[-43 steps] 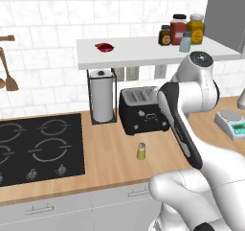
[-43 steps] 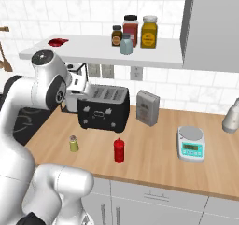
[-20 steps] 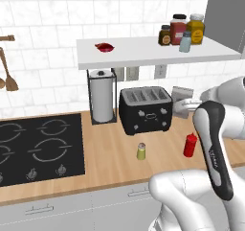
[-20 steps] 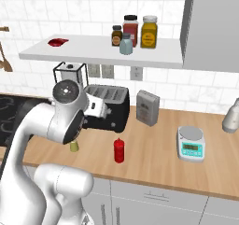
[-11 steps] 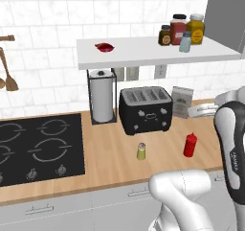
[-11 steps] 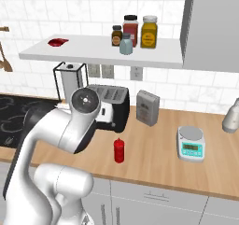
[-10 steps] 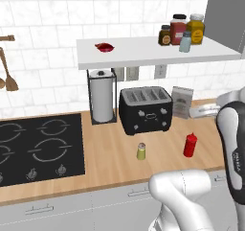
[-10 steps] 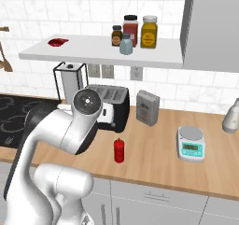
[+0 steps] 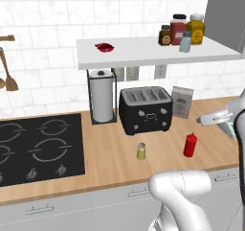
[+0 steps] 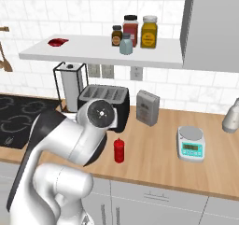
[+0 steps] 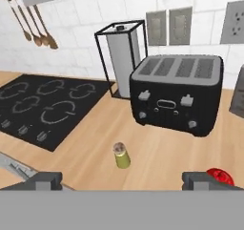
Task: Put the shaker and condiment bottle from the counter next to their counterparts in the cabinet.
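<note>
The yellow-green shaker [image 9: 141,151] stands on the counter [image 9: 110,160] in front of the black toaster [image 9: 145,109]. The red condiment bottle [image 9: 190,144] [image 10: 119,150] stands to its right. In the hand view my gripper [image 11: 123,182] is open, its fingertips [image 11: 45,180] far apart with nothing between them. The shaker [image 11: 121,155] stands just beyond the gap, and the bottle's red top [image 11: 220,175] is by the right tip. On the cabinet shelf [image 9: 143,55] [image 10: 102,51] are the counterparts: a flat red item [image 9: 104,47] [image 10: 58,42] and a pale blue shaker [image 9: 185,41] [image 10: 125,44].
A paper-towel holder [image 9: 102,102] stands left of the toaster, and the black hob [image 9: 38,146] lies further left. A grey box [image 9: 182,101] [image 10: 147,108] leans behind the bottle. A scale [image 10: 191,144] sits to the right. Several jars [image 10: 140,31] stand by the pale blue shaker.
The arm has swung right and down, away from the toaster, to the right edge of the left base view. The gripper stays open. Shaker and bottle have not moved.
</note>
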Available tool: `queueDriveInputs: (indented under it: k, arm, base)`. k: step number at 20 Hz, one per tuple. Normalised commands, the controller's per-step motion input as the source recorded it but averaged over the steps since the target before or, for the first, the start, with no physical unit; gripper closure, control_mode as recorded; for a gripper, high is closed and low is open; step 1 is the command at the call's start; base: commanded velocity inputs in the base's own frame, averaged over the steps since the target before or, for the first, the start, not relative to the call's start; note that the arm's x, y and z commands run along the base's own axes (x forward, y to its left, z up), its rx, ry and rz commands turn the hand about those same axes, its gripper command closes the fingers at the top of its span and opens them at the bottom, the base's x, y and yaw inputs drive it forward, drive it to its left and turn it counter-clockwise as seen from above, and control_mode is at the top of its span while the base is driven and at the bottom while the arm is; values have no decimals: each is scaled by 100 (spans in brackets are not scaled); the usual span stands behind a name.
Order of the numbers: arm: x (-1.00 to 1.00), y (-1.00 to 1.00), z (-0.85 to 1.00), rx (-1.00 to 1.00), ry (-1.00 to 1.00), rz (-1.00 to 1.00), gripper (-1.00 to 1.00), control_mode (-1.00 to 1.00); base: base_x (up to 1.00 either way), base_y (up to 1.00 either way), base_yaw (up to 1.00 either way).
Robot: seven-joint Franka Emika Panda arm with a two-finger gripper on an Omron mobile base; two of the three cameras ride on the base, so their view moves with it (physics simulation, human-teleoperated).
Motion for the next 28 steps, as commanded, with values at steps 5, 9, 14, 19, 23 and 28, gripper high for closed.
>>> queueDriveInputs:
  k: [5, 9, 14, 19, 23, 28]
  arm:
    - [-6, -22, 0, 0, -12, 13, -100, -100]
    - [-4, -36, -3, 0, -14, 14, -100, -100]
    - [0, -28, -17, 0, -13, 10, -100, -100]
    - [-7, -2, -41, 0, -16, 16, -100, -100]
    - [-1, 0, -47, 0, -17, 19, -100, -100]
    - [0, -4, -37, 0, -9, 15, -100, -100]
  base:
    - [0, 0, 0]
    - [0, 0, 0]
    - [0, 0, 0]
    - [0, 0, 0]
    - [0, 0, 0]
    - [0, 0, 0]
